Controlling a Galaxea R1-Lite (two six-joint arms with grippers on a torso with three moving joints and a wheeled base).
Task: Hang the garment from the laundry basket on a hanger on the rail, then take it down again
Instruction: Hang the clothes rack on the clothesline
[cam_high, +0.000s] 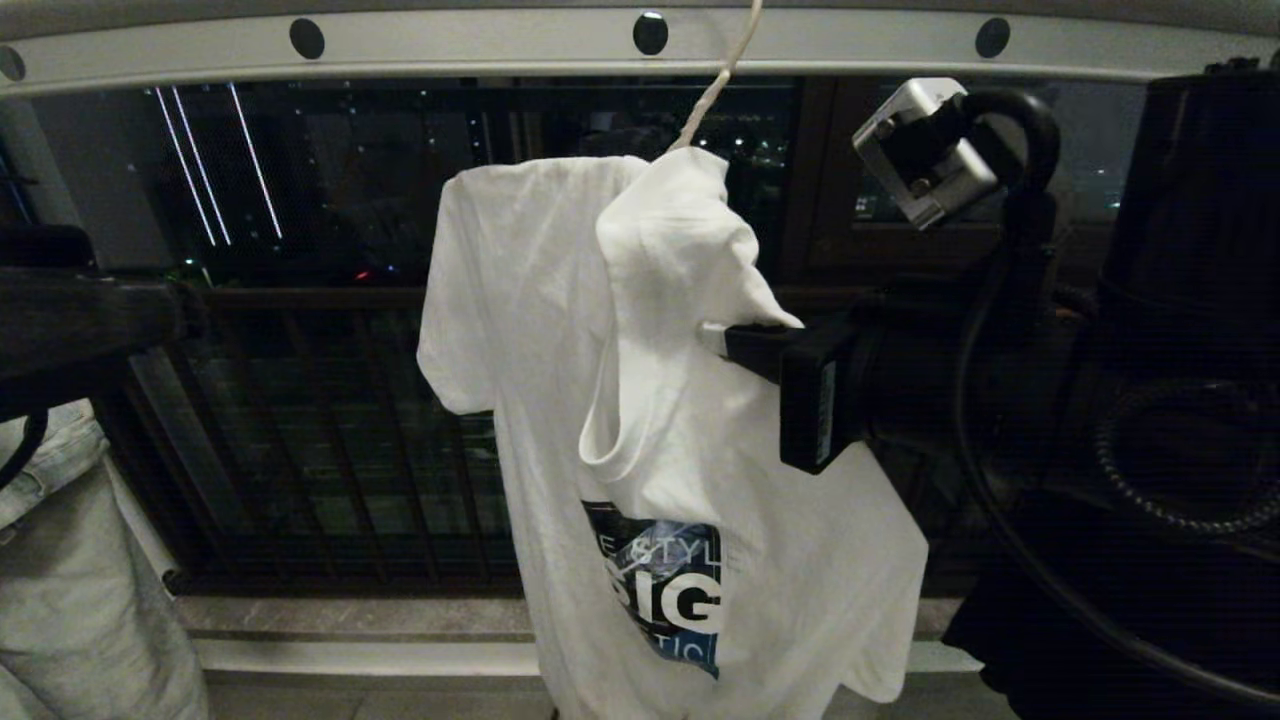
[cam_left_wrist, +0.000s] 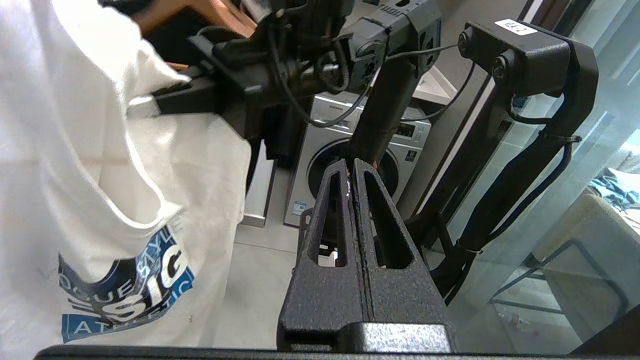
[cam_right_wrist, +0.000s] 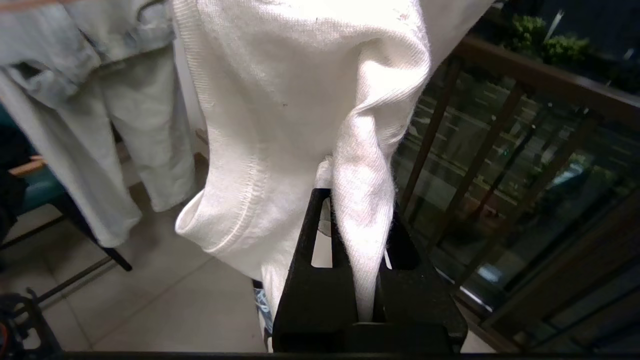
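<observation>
We see the garment (cam_high: 560, 330) hanging from the hanger (cam_high: 715, 85), whose thin white neck climbs toward twelve o'clock to the rail (cam_high: 480, 45) running level across the top of the head view. The shirt's long axis runs straight down, hem toward six o'clock, and its blue chest graphic (cam_high: 665, 585) sits low, slanted. The collar end is bunched into a hood-like fold near the hanger neck. Our right gripper (cam_high: 712, 338) comes in from three o'clock with its fingers (cam_right_wrist: 310, 280) pinched narrow on a twisted fold of that white cloth — the fabric runs down between them in the right wrist view. Our left gripper (cam_left_wrist: 352, 172) hangs apart from the shirt, fingers pressed together on nothing, with a washing machine (cam_left_wrist: 330, 145) beyond it. Pale trousers (cam_high: 70, 560) hang at eight o'clock.
</observation>
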